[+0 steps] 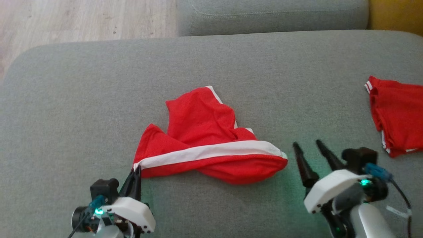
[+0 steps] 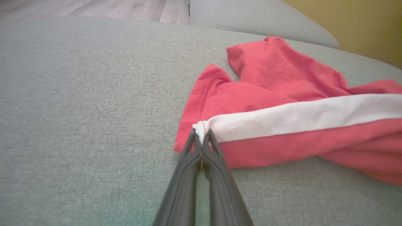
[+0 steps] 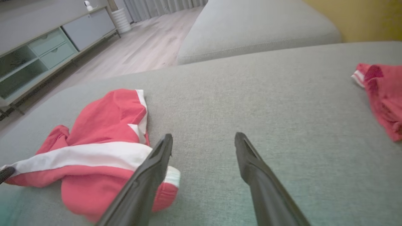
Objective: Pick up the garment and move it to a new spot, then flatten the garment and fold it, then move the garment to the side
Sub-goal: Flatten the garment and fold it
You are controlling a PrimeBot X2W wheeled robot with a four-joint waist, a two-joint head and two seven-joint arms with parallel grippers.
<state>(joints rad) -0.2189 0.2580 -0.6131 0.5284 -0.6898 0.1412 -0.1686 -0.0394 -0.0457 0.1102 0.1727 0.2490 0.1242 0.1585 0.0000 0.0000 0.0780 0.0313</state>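
The garment point(image 1: 205, 138) is a red pair of shorts with a white stripe, lying crumpled in the middle of the grey sofa cushion point(image 1: 82, 99). My left gripper point(image 1: 136, 169) is shut on the left end of the white stripe, its fingertips pinching the corner point(image 2: 201, 130). In the left wrist view the garment point(image 2: 282, 103) stretches away to the right. My right gripper point(image 1: 306, 144) stands open just right of the garment's other end, fingers apart with nothing between them. In the right wrist view the garment point(image 3: 94, 147) lies to the left of the open right gripper point(image 3: 204, 139).
A second red piece of clothing point(image 1: 396, 115) with white trim lies at the cushion's right edge, also seen as red cloth point(image 3: 383, 94) in the right wrist view. Another sofa cushion point(image 1: 271, 15) sits behind. Wooden floor point(image 1: 82, 19) lies beyond the back left. A low cabinet point(image 3: 47, 47) stands across the room.
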